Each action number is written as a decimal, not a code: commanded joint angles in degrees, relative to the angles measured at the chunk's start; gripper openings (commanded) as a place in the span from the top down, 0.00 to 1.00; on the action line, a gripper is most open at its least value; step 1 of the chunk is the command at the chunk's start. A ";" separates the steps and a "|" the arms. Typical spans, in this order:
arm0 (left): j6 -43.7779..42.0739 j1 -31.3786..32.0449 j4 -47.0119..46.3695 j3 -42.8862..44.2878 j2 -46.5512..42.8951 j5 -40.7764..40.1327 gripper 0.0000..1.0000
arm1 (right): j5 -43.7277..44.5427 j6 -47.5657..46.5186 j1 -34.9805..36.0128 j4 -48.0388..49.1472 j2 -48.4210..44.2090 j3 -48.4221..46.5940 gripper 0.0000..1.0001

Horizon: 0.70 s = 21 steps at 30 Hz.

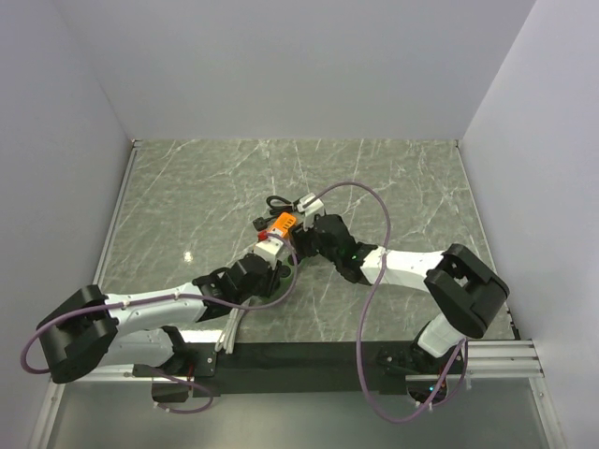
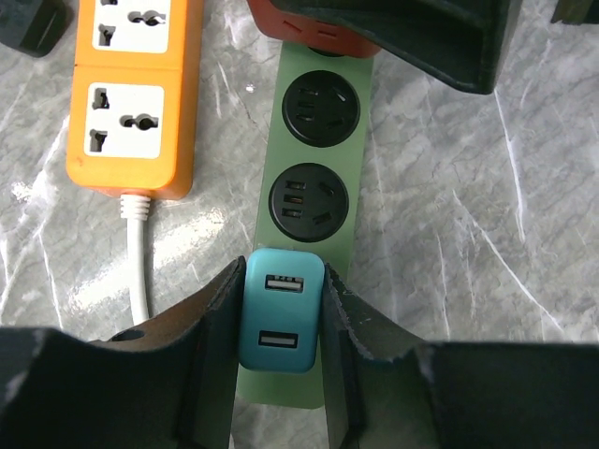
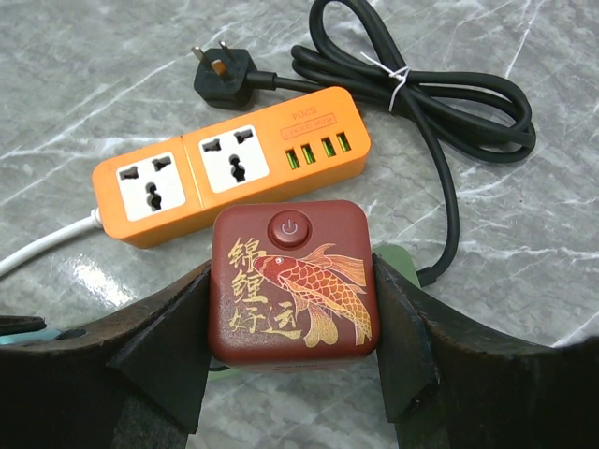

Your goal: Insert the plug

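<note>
- My left end effector (image 2: 281, 301) pinches the teal charger plug (image 2: 281, 323) at the near end of the green strip (image 2: 314, 154). I cannot tell whether its pins are seated.
- My right end effector (image 3: 292, 281) clamps the red cube adapter (image 3: 281, 323) at the strip's far end.
- Pushing down with the pins off their holes could jam the plug or tip it between the pads.
- If either arm shifts sideways, the strip may skid across the surface (image 2: 487, 234) into the orange strip (image 3: 192, 173) just beside it.

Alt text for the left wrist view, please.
The left gripper is shut on a teal two-port USB charger at the near end of a pale green power strip with round black sockets. An orange power strip with a white cable lies beside it; a red block sits farther along the green strip.
</note>
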<state>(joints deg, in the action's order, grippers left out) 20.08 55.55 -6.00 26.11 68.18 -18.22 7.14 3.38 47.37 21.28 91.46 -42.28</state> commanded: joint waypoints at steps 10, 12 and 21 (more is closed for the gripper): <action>-1.26 -1.32 -8.15 -0.27 -2.17 3.36 0.45 | -8.54 15.61 6.85 -13.10 6.19 9.32 1.00; -1.53 -1.23 -8.33 -0.27 -3.40 2.66 0.41 | -8.37 15.78 7.20 -13.10 6.01 9.67 1.00; -5.22 -1.23 -12.98 -1.41 -5.26 4.50 0.41 | -5.12 21.66 9.83 -13.28 4.43 12.13 1.00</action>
<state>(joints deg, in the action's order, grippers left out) 17.28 54.41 -14.22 25.54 63.35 -15.64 13.61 10.55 50.54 29.58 90.94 -36.84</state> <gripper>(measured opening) 0.593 0.675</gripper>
